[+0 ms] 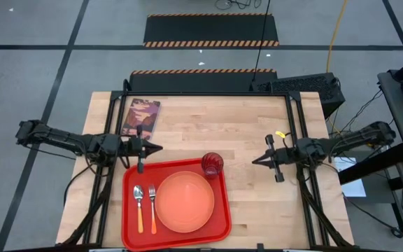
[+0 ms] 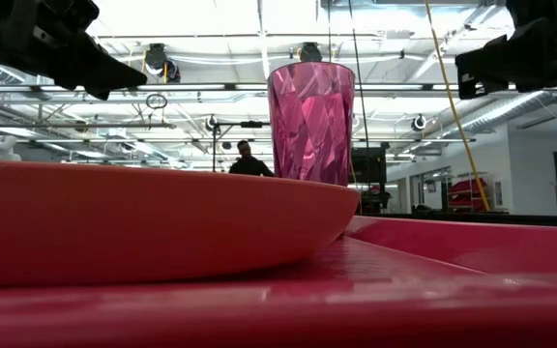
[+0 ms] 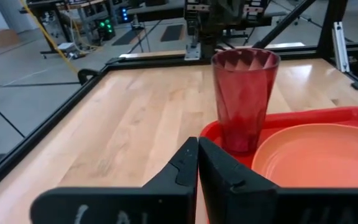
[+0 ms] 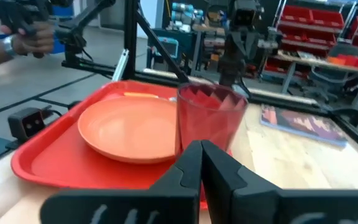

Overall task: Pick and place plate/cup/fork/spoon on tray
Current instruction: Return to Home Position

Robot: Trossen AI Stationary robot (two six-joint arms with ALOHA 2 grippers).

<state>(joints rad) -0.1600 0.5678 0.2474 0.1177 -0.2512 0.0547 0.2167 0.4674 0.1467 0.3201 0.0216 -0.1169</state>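
The red tray (image 1: 219, 210) lies at the table's near middle. On it lie the orange plate (image 1: 184, 201), the dark-red cup (image 1: 212, 164) upright at its far right corner, and the spoon (image 1: 138, 204) and fork (image 1: 152, 203) side by side at its left. My left gripper (image 1: 159, 148) is shut and empty, just past the tray's far left corner. My right gripper (image 1: 255, 160) is shut and empty, right of the cup. The cup also shows in the left wrist view (image 3: 243, 99) and the right wrist view (image 4: 210, 121).
A small book with a dark pictured cover (image 1: 140, 116) lies at the table's far left. Bare wooden tabletop (image 1: 257, 203) lies right of the tray. A person (image 2: 249, 160) stands far off in the room behind the table.
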